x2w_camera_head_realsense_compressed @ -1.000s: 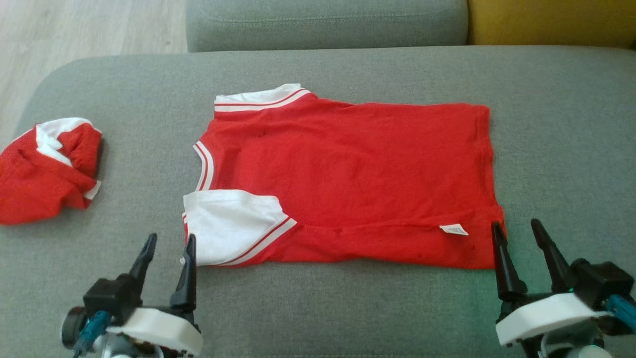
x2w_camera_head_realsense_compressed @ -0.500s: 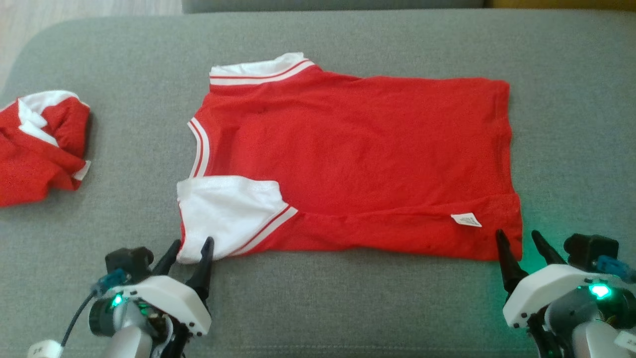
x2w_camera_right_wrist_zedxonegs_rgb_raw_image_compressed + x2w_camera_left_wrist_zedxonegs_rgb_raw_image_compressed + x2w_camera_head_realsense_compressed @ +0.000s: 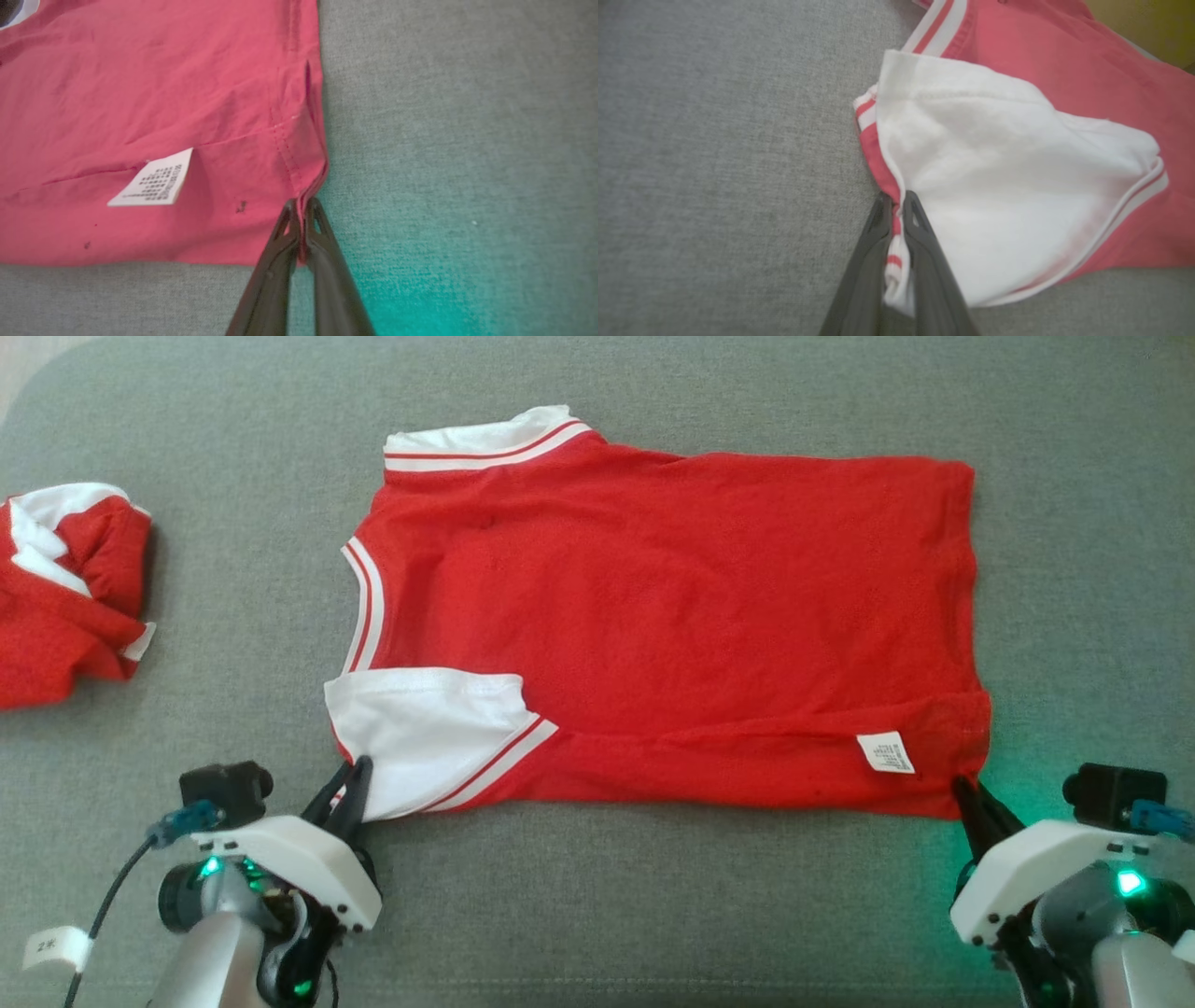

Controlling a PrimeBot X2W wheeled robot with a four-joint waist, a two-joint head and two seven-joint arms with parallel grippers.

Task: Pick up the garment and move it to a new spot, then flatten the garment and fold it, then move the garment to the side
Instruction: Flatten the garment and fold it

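The left gripper (image 3: 349,782) is pinched shut on the shirt (image 3: 672,607) at the near corner of its white sleeve (image 3: 425,733); in the left wrist view a strip of striped cuff is squeezed between the two fingers. The right gripper (image 3: 967,791) is likewise clamped on the shirt, at the near hem corner, with the label (image 3: 885,752) just at its 10 o'clock. The shirt lies flat on the cushion (image 3: 597,905), spreading toward 1 o'clock from the left gripper and 11 o'clock from the right, collar end left, hem right. Its near edge runs fairly straight between the two grips, with a low fold ridge just behind it; the hem edge runs toward 12 o'clock from the right gripper. Bare grey cushion lies at 6 o'clock of the shirt, at 3 o'clock beyond the hem, and at 12 o'clock. At 9 o'clock, well apart across a bare strip, a crumpled red-and-white heap (image 3: 65,588) sits at the picture's edge. The arms enter the head view at 7 and 5 o'clock, wrists low, the left fingers pointing toward 1 o'clock and the right toward 11.
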